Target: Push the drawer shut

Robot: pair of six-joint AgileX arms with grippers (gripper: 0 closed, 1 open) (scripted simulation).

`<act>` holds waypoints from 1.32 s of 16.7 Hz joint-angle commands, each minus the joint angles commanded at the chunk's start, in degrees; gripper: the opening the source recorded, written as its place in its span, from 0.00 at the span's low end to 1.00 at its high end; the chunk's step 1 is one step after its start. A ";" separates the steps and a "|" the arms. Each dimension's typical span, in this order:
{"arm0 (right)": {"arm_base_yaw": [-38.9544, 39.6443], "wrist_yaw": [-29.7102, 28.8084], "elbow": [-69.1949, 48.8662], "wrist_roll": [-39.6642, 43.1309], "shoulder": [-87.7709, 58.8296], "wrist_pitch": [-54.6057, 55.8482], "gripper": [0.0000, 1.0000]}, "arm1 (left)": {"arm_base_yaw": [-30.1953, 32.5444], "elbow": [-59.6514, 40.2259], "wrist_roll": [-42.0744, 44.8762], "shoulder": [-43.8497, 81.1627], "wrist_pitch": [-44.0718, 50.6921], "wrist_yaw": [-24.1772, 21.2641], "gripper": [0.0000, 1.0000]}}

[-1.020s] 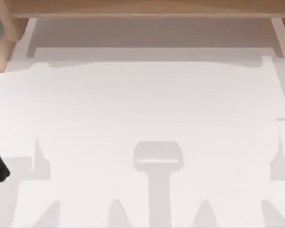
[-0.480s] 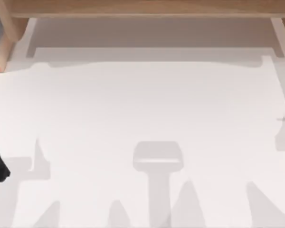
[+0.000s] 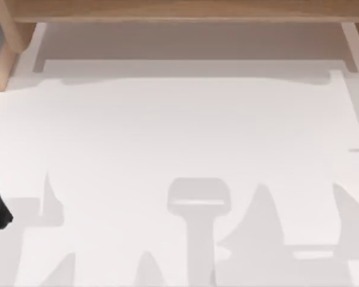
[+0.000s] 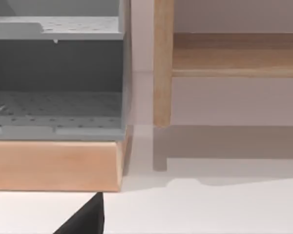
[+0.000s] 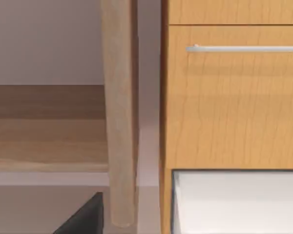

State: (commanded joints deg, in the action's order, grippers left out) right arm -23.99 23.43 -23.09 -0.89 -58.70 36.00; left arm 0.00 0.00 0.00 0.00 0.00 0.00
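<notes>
Big white floor (image 3: pixel 185 131) across the top view, bare apart from shadows. Along the upper edge of that frame runs the wooden desk frame (image 3: pixel 179 9), and the left wrist view shows one of its legs (image 4: pixel 162 63) standing upright with a low shelf (image 4: pixel 237 56) behind it.

Now the drawer (image 4: pixel 53 165): it's pulled out. It's in the wooden cabinet in the right wrist view; in the left wrist view I'm looking at a grey shelf unit with perforated shelves on a wooden base, in the left half of the frame. In the top view that same base (image 3: pixel 1 66) pokes in at the upper left corner.

The right wrist view faces a wooden cabinet front (image 5: pixel 232 97) with a slim metal handle (image 5: pixel 244 48) at the upper right. There's a pale surface beneath it; I can't say what that is.

Left claw (image 4: pixel 85 219): just a dark wedge at the bottom of its own view, low and near the shelf unit's base. Right claw (image 5: pixel 85 217): a similar wedge, beside a wooden leg. Apart or together, I cannot tell for either.

Risks as I judge them: the left claw sits near the shelf unit, away from the drawer; an off-centre push could skew the drawer and jam it. Coming in too low, it could slip under the front and miss.
</notes>
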 joint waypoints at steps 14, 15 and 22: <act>-3.36 2.94 0.51 11.66 -9.77 8.34 1.00 | 0.00 0.00 0.00 0.00 0.00 0.00 1.00; -4.04 3.54 0.82 15.18 -11.87 10.39 1.00 | 0.00 0.00 0.00 0.00 0.00 0.00 1.00; -9.94 9.18 1.85 46.10 -30.44 28.90 1.00 | 0.00 0.00 0.00 0.00 0.00 0.00 1.00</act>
State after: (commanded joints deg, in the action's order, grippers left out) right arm -33.93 32.61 -21.25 45.21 -89.14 64.90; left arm 0.00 0.00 0.00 0.00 0.00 0.00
